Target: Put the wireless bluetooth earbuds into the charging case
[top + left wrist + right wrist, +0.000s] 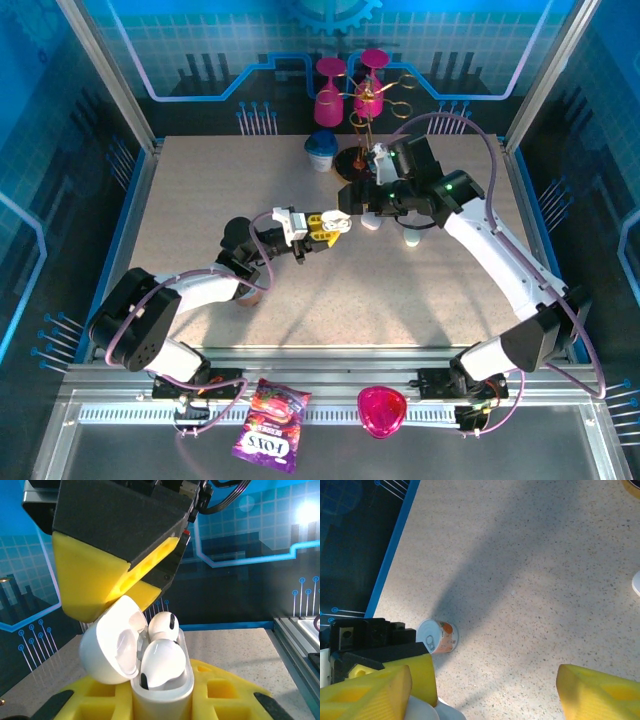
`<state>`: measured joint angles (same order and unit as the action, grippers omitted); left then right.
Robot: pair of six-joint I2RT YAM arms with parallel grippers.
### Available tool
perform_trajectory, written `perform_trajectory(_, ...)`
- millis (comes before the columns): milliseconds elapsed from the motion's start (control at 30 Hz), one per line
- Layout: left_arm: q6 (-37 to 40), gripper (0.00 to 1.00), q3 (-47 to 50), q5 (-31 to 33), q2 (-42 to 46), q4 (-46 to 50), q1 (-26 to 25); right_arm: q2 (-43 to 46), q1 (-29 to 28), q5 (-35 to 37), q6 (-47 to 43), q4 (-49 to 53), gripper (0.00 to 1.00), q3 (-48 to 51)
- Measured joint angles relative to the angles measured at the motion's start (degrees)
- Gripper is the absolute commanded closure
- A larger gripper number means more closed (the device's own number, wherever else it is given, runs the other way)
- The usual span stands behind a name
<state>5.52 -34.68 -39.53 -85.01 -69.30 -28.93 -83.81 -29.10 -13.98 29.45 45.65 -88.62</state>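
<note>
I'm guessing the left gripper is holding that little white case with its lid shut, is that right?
Not quite. The left gripper does hold the white case, but its lid is swung open, not shut. The left wrist view shows this, with two earbuds sitting inside the case.

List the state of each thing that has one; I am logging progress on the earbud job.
charging case: lid open, clamped in the left gripper.
earbuds: two sitting in the case, heads above its rim.
left gripper: shut on the charging case.
right gripper: open, nothing between its fingers.
can: sealed, pull tab in place.
</note>
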Motion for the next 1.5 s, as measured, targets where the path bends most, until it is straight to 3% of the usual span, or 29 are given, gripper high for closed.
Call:
perform_trajectory(433,-1.11,1.0,-0.26,2.29,0.0,3.04,0.17,3.63,-3.67,1.57,-4.59,4.07,0.23,0.66)
perform_trajectory(800,-7.8,0.95,-3.08,-2.58,0.28,9.07,2.23,17.7,-4.26,0.87,-16.52,-6.1,0.27,12.11)
perform_trajectory(933,-7.54,0.95,-7.93,-1.79,0.55,22.43,2.75,19.65,-4.35,1.33,-21.57,-8.44,0.27,14.47)
perform_trajectory(1233,-5.2,0.95,-23.65,8.72,-4.11,57.79,4.07,20.39,-7.39,2.19,-26.6,-11.26,0.2,20.09)
perform_trajectory(1300,-5.86,0.95,-27.08,10.27,-7.45,63.65,4.79,20.39,-8.02,3.39,-27.23,-11.43,0.17,20.87)
perform_trajectory(1367,-7.21,0.95,-29.79,11.74,-10.97,68.94,5.51,20.39,-8.35,5.01,-27.91,-11.89,0.03,21.68)
perform_trajectory(1500,-10.21,0.95,-33.05,14.1,-16.9,76.26,6.34,20.46,-8.44,8.41,-28.92,-14.56,0.0,24.9)
